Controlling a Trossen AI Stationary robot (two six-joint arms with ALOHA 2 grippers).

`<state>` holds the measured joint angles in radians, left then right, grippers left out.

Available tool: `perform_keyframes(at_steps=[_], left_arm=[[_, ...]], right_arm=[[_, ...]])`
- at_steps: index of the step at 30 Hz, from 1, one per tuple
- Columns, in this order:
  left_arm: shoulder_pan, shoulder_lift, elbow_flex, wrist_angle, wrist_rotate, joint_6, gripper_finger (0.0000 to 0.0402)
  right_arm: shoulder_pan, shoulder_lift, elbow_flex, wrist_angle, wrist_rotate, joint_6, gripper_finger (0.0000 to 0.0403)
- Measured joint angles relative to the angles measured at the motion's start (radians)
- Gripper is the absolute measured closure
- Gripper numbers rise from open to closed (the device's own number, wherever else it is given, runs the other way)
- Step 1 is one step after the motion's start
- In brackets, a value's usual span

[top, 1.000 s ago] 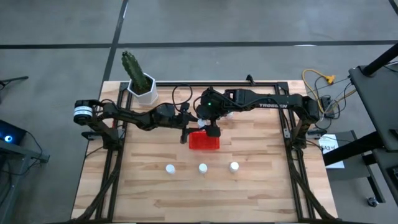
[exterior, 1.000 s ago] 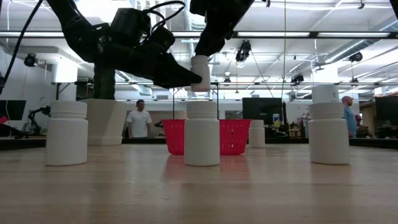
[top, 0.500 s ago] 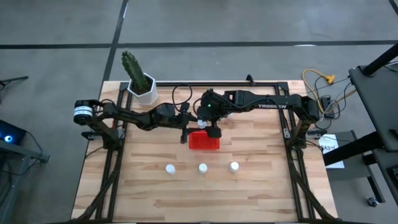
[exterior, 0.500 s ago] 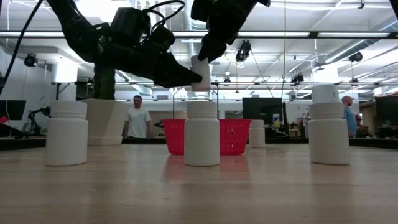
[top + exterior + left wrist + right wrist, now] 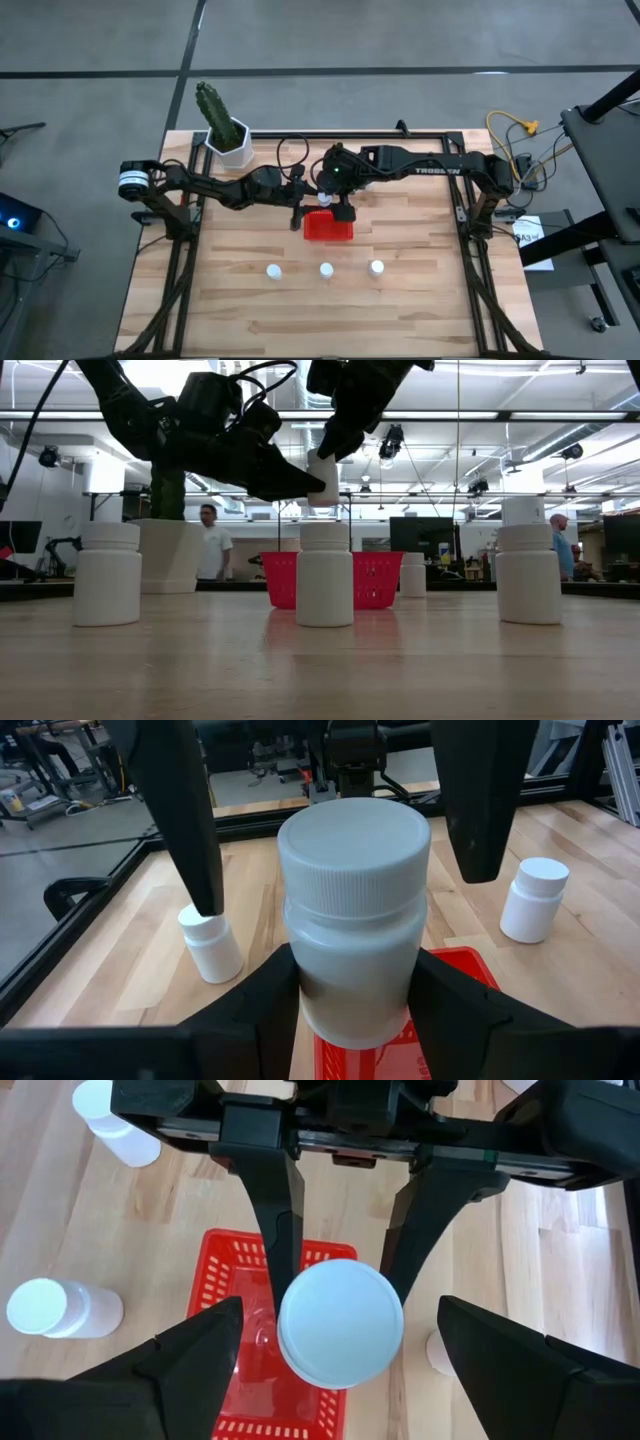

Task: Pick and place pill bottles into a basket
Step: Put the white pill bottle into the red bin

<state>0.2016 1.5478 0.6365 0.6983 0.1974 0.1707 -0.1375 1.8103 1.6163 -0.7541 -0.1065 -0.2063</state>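
i hold the left gripper clamped on 1 pill bottle above the basket for dropping; right gripper fingers apart around its cap

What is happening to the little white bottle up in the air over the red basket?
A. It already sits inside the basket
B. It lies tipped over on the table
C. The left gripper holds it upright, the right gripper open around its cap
C: the left gripper clamps the pill bottle upright above the basket, while the right gripper stands open on either side of its cap.
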Motion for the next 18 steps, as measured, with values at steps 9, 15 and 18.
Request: perform_keyframes(at_steps=[9,15,18], left_arm=[[0.000,0.000,0.000,0.000,0.000,-0.002,0.0253],[0.000,0.000,0.000,0.000,0.000,0.000,0.0253],[0.000,0.000,0.000,0.000,0.000,0.000,0.0253]], right_arm=[[0.000,0.000,-0.001,0.002,-0.003,0.001,0.0177],[0.000,0.000,-0.001,-0.001,-0.010,-0.009,0.0258],[-0.001,0.000,-0.001,-0.001,-0.010,-0.010,0.0258]])
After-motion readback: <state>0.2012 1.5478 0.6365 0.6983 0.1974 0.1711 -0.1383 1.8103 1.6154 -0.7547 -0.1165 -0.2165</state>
